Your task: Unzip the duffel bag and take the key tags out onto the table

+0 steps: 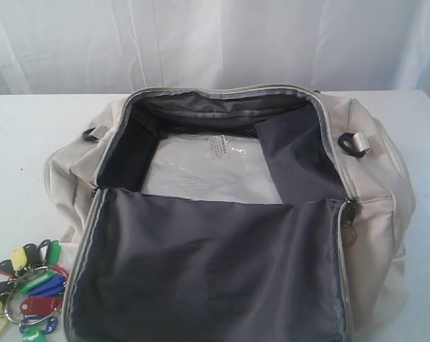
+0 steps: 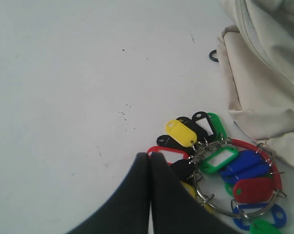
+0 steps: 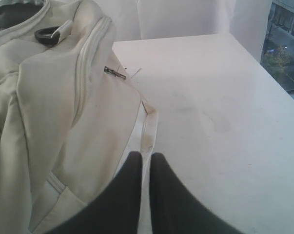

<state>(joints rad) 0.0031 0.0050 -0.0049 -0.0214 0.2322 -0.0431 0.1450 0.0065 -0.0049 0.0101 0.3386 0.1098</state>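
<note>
Cream-white fabric duffel bag [image 1: 379,206] unzipped, flap open. Multicoloured plastic key tags [image 1: 33,292] on metal rings lie on white flat table [image 1: 29,142], bag's 8 o'clock. Left gripper [image 2: 149,156] clenched empty over them; right gripper [image 3: 146,155] nearly closed, empty.

duffel bag [image 1: 386,206]: cream-white fabric, dark grey lining; unzipped, top flap folded forward, interior exposed. One end panel and a satin strap lie directly ahead of the right pincer [image 3: 146,157].
key tags [image 2: 220,170]: red, green, blue, yellow and black plastic tags on metal rings. They lie flat in a bunch outside the duffel bag, near its corner. The bunch is just beside the left pincer [image 2: 149,156], partly hidden under it.
table [image 2: 64,97]: plain white, flat; bears the duffel bag and key tags. Bare surface extends ahead of both pincers.
</note>
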